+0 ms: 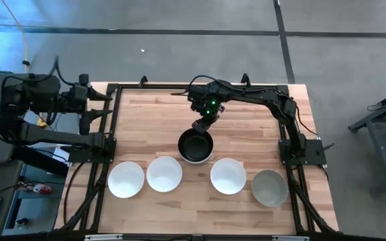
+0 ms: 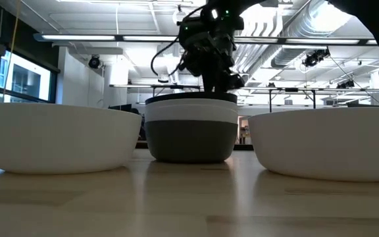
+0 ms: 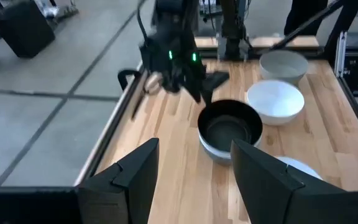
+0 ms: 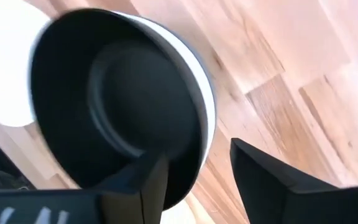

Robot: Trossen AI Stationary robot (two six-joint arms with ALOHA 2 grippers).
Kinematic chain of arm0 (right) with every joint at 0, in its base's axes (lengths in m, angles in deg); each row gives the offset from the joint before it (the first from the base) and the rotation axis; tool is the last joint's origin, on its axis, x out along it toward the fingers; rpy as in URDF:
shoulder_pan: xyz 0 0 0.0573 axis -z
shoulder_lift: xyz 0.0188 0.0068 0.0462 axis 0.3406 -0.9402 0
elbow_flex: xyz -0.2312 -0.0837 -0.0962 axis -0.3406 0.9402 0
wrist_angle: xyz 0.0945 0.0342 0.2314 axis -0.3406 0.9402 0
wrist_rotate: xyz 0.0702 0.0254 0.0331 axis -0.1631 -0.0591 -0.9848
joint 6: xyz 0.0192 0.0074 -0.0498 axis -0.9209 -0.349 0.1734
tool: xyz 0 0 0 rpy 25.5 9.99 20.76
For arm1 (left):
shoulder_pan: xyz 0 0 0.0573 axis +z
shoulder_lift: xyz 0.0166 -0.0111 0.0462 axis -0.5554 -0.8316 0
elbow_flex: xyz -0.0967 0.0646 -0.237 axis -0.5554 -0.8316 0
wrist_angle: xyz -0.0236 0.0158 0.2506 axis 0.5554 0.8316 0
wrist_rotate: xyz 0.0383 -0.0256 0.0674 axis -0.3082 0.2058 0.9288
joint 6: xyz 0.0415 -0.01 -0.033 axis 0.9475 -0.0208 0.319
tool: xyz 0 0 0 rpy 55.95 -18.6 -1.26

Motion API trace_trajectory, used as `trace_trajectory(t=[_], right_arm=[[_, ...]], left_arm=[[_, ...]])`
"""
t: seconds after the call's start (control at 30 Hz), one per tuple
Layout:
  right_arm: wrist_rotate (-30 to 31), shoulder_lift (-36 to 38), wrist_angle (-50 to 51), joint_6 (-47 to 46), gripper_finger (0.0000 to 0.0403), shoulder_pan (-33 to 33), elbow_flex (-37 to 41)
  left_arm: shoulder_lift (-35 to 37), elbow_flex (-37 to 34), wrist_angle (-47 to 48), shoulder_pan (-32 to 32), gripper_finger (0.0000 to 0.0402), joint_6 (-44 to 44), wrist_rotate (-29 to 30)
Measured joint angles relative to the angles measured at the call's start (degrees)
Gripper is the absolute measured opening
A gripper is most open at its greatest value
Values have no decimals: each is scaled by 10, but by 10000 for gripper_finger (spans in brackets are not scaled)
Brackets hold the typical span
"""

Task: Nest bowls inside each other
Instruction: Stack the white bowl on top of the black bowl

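- Nearest the front edge of the table [image 1: 246, 127], four single bowls stood in a row, close but apart: three white bowls [image 1: 126, 179] [image 1: 164, 173] [image 1: 228, 176] and a grey bowl [image 1: 269, 187] at the right end. They looked set out within reach, waiting to be stacked.
- Just behind the row's middle stood a stack [image 1: 195, 146]: a black bowl [image 3: 229, 127] sat inside a white one, which sat inside a grey one, so the nesting seemed partly done. From table height the stack [image 2: 191, 128] showed as dark rim, white band, grey base.
- The right gripper [image 1: 202, 125] hung just beyond the stack's far rim, its arm reaching in from the right side with the wrist bent down. Its fingers [image 4: 263, 174] were spread apart and held nothing; the black bowl's rim lay just ahead of them.
- The left gripper [image 3: 194, 171] was moving above the table's left edge, folded back, fingers spread and empty, pointed toward the stack.
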Motion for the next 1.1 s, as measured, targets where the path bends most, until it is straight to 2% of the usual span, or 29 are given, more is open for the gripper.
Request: trace_trajectory(t=[0.27, 0.47, 0.6, 0.77, 1.1], right_arm=[[26, 0, 67, 67, 168, 0, -105], [32, 0, 121, 173, 168, -12, -199], [26, 1, 144, 240, 168, -25, -254], [15, 42, 123, 296, 168, -30, -229], [5, 113, 67, 341, 163, -29, -230]], left_arm=[[13, -143, 4, 0, 188, 0, -49], [13, -244, 7, 0, 188, -13, -99], [13, -280, 23, 0, 188, -37, -102], [13, -307, 49, 0, 188, -66, -101], [12, -393, 52, -1, 188, -109, -106]])
